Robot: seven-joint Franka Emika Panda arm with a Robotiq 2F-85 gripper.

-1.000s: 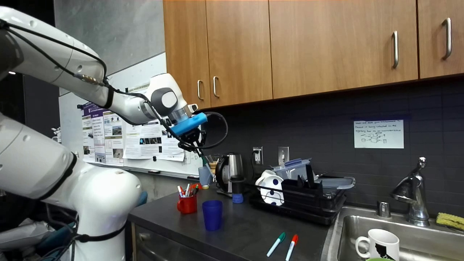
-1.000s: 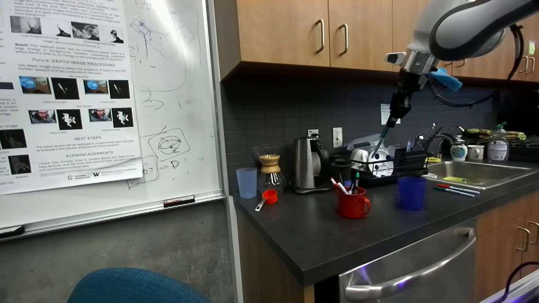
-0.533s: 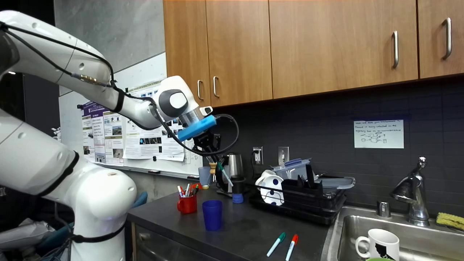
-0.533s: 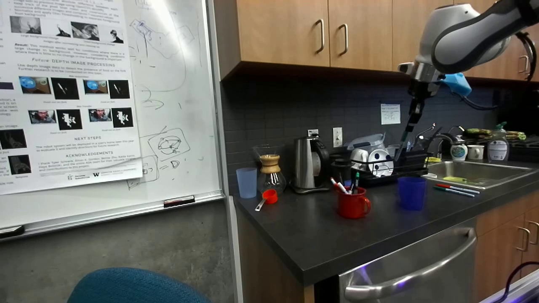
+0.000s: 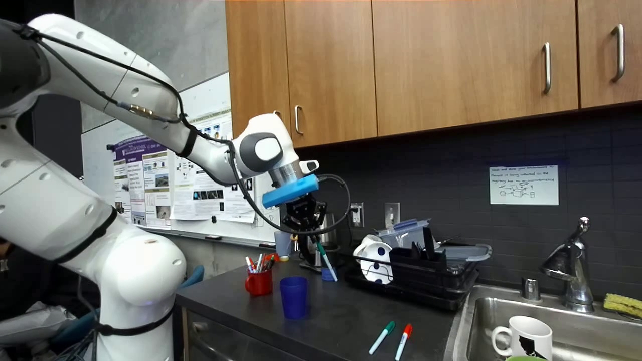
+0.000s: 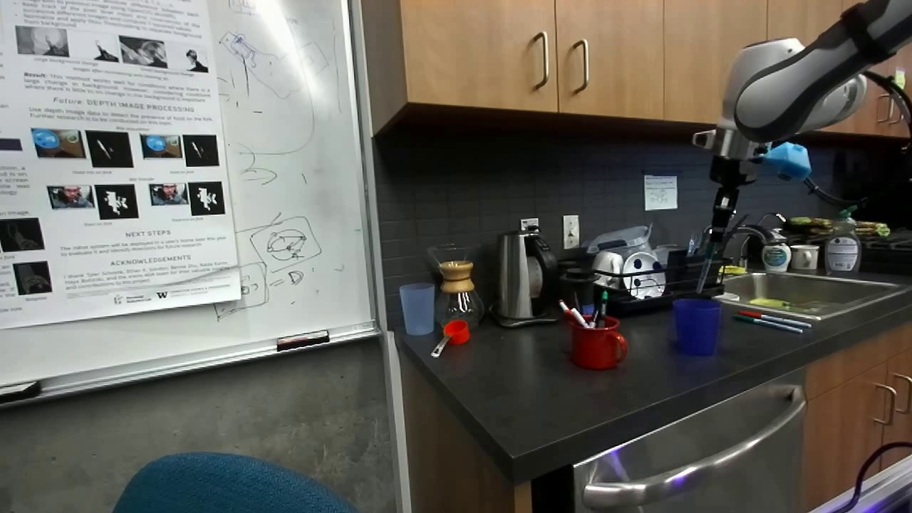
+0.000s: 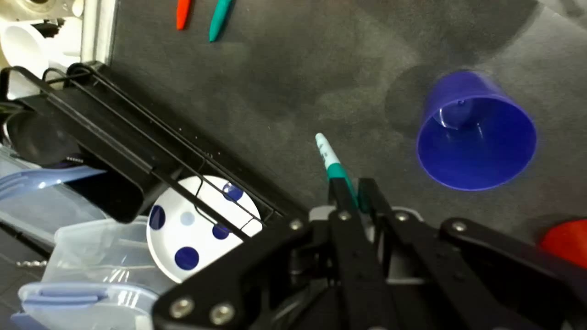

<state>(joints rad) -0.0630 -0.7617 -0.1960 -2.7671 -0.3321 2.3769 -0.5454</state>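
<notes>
Gripper (image 7: 352,184), blk, pinches slim green-and-white plastic marker (image 7: 336,168); long axis slanted, white end down. Round blue plastic cup (image 7: 477,153) apart, R of marker in wrist view.

Dark counter (image 6: 513,399), with a blue cup (image 6: 697,328) upright on it.
In both exterior views a red mug (image 6: 596,346) stands left of the blue cup; a green marker (image 5: 382,338) and a red marker (image 5: 403,342) lie side by side to its right. Behind the blue cup: dish rack (image 5: 416,296). In an exterior view, farther left of it: kettle (image 6: 516,278), carafe (image 6: 459,306), pale cup (image 6: 417,309), red scoop (image 6: 457,333).
</notes>
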